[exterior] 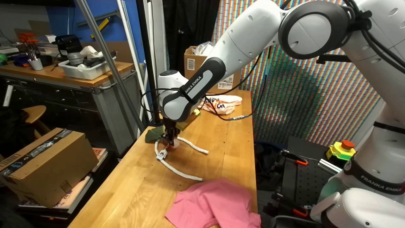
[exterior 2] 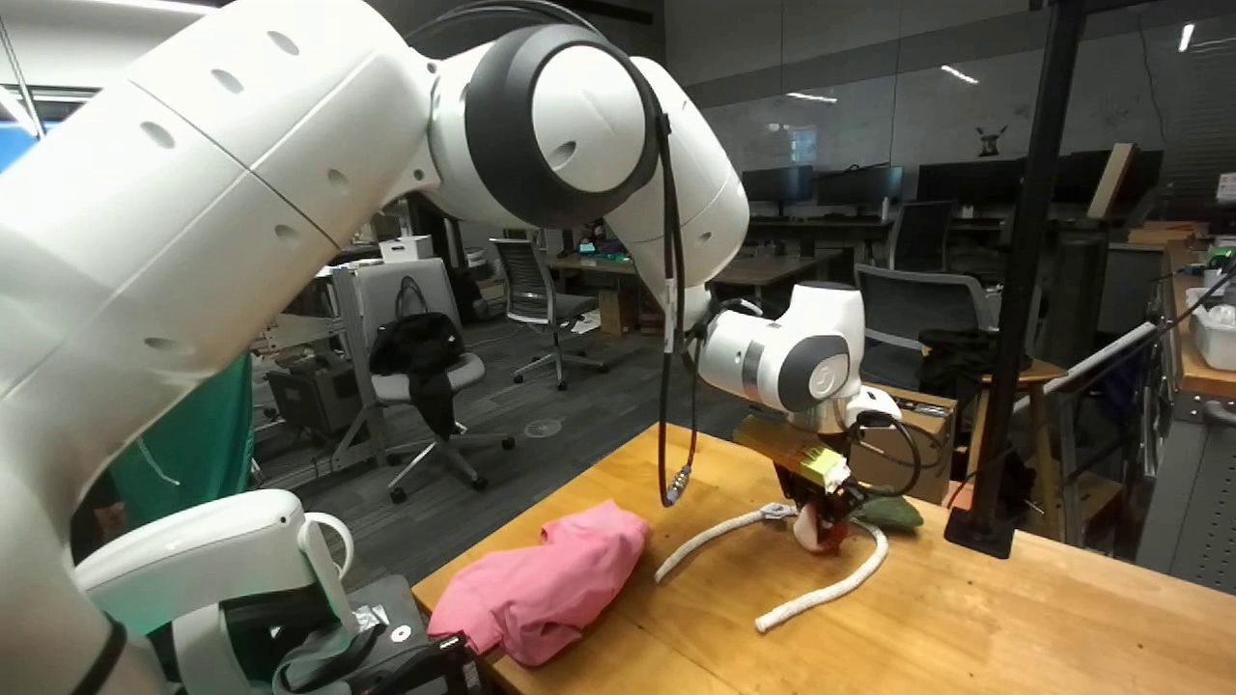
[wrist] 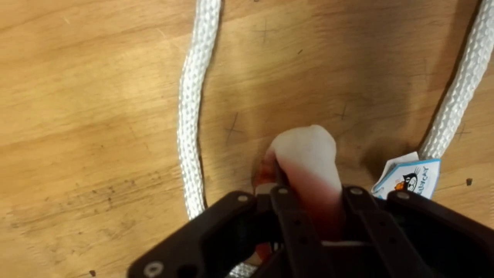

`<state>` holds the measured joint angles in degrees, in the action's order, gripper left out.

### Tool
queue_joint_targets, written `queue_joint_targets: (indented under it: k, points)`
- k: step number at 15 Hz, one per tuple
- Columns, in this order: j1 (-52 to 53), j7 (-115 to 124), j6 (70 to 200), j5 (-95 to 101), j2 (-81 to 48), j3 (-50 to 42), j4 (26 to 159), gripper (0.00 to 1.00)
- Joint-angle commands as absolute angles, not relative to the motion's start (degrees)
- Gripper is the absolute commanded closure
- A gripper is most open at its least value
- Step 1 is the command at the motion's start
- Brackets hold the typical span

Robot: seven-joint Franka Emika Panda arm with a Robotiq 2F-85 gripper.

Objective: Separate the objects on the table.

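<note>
Table [exterior: 234, 136]: long light wood, cut off in both exterior views.
My arm [exterior: 246, 34]: FRANKA EMIKA at the base; the forearm shows only ANKA EMIKA.
Cardboard box [exterior: 196, 72]: behind my arm, its labels too small to read.
Pink cloth [exterior: 215, 202]: rumpled on the table, lower edge cut off in an exterior view.
Printed cloth [exterior: 226, 103]: white with orange-red, partly behind my arm; I cannot read its letters.
My gripper [wrist: 316, 185]: low over the wood, fingers pinching the red-and-white item [wrist: 308, 154].
White cord [exterior 2: 840, 589]: bent around my gripper, one end just beside the pink cloth.
Green item [exterior: 153, 134]: partly hidden by my gripper.
Red-and-white item: between the cord's two runs, partly covered by my fingers.
Tag [wrist: 411, 179]: against the cord, cat drawing, letters ending in CAT, start unclear.
</note>
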<state>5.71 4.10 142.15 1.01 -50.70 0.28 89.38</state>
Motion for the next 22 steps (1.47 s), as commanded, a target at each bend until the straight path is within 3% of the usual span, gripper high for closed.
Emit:
queue_joint_targets:
  k: [1, 22]
  points:
    - [7.24, 7.14, 142.22, 1.89, -46.42, -1.27, 92.1, 0.95]
    - [7.79, 25.77, 142.52, 8.23, -24.98, -12.37, 118.5, 0.95]
